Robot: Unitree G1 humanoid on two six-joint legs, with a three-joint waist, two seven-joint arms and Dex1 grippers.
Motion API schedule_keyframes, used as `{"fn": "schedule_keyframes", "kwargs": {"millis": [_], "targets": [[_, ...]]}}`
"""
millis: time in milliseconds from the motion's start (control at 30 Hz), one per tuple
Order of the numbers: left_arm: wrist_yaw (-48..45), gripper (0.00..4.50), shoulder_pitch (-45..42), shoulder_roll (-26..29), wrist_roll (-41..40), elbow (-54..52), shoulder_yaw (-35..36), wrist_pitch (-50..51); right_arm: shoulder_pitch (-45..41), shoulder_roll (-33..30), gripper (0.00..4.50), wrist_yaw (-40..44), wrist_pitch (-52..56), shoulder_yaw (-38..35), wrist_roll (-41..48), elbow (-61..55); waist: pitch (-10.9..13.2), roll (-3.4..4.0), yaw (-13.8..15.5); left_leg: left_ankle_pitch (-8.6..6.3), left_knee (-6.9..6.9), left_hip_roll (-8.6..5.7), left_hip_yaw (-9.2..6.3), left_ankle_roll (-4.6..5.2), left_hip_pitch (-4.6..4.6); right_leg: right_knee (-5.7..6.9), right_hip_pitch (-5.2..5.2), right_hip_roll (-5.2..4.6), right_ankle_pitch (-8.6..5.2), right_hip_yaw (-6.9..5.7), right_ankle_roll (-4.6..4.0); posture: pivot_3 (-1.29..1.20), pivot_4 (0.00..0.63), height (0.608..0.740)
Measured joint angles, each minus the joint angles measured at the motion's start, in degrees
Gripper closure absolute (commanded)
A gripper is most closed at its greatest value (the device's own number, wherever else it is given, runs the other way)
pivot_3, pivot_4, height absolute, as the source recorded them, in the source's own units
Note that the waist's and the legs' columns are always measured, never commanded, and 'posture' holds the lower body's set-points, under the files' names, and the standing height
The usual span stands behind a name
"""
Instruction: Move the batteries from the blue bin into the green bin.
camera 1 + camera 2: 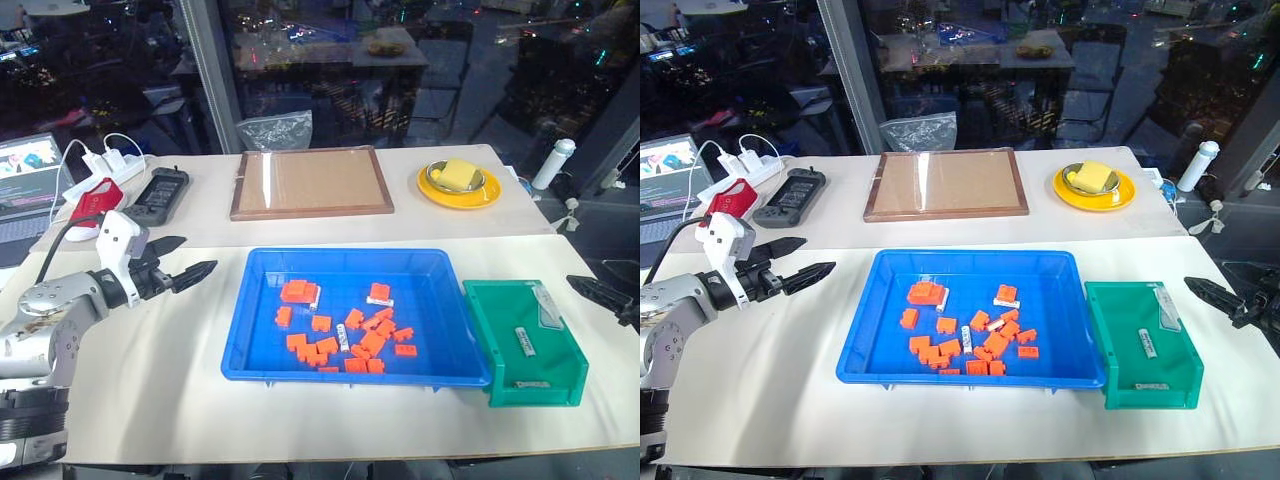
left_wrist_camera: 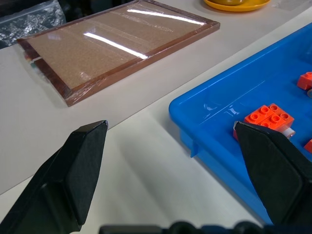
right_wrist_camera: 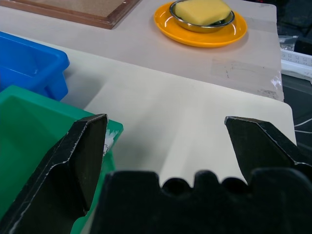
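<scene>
The blue bin (image 1: 345,256) lies in the middle of the near table and holds many orange blocks (image 1: 372,343) with a few batteries among them, one (image 1: 342,337) near the middle and one (image 1: 314,296) beside a block at the back left. Touching its right side, the green bin (image 1: 478,335) holds a battery (image 1: 525,341) on its floor. My left gripper (image 1: 200,253) hovers open over the table left of the blue bin, pointing toward it, nothing between its fingers. My right gripper (image 3: 163,122) is open and empty, just right of the green bin's far corner.
On the far table lie a brown-framed board (image 1: 312,182), a yellow plate (image 1: 459,190) with a sponge in a metal bowl, a white bottle (image 1: 553,163), a black device (image 1: 157,195), a power strip (image 1: 105,165) and a laptop (image 1: 25,180).
</scene>
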Motion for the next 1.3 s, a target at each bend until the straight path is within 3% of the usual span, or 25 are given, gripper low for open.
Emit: {"fn": "schedule_keyframes", "kwargs": {"millis": [200,367,533,833,933,1167,1300], "targets": [[-0.97,0.00,-5.70,0.03,-0.72,0.56,-0.43,1.11,-0.05,-0.41,0.02,-0.09,1.93,0.00,0.00,-4.83,0.00,0.00,0.16,0.00,0.08,0.00,0.01,0.00,-0.08,-0.01,-0.01,0.00,0.00,-0.01,0.00,0.00,0.150,0.740],[-4.10,0.00,-8.51,1.54,-3.29,-1.18,-2.15,5.59,-6.03,-2.61,0.02,-3.07,6.50,1.93,0.05,-13.66,-0.01,0.03,-0.33,-0.02,0.04,0.07,0.10,0.03,-0.02,0.05,-0.05,0.03,0.00,-0.01,0.00,0.00,0.150,0.740],[-7.84,0.00,-9.73,4.60,-4.98,-5.03,-6.15,10.77,-15.03,-2.59,0.02,-6.78,14.73,11.95,0.25,-29.45,-0.01,0.02,-0.05,-0.02,0.03,0.15,0.11,0.04,-0.07,0.05,-0.10,0.08,-0.01,-0.01,0.01,0.00,0.150,0.740],[-11.74,0.00,-5.89,9.59,-4.37,-9.55,-8.99,11.59,-22.81,-2.15,0.02,-7.28,32.60,27.03,4.59,-45.14,0.00,0.00,0.56,-0.03,0.03,0.16,0.10,0.05,-0.25,0.05,-0.16,0.08,0.00,-0.06,0.00,0.00,0.150,0.740],[-12.54,0.00,-6.00,8.31,-5.40,-11.25,-9.68,12.21,-27.62,-1.20,0.02,-6.09,35.36,34.18,4.31,-49.46,0.01,0.00,0.40,-0.03,0.02,0.22,0.10,0.05,-0.24,0.03,-0.23,0.10,-0.01,-0.09,0.02,0.00,0.150,0.740],[-11.17,0.00,-12.83,5.39,-8.38,-14.41,-13.05,16.56,-31.19,1.71,0.02,-4.44,35.29,45.90,-2.93,-49.58,0.04,-0.15,0.59,-0.03,0.06,0.21,0.08,0.05,-0.27,0.06,-0.24,0.11,-0.02,-0.12,0.02,0.00,0.150,0.740],[-13.28,0.00,-14.87,9.76,-7.01,-19.37,-17.53,17.58,-30.94,5.00,0.02,-4.93,33.13,52.12,-7.86,-47.55,-0.02,-0.18,-0.07,-0.03,0.02,0.22,0.11,0.06,-0.22,0.13,-0.24,0.12,-0.01,-0.10,0.02,0.00,0.150,0.740]]}}
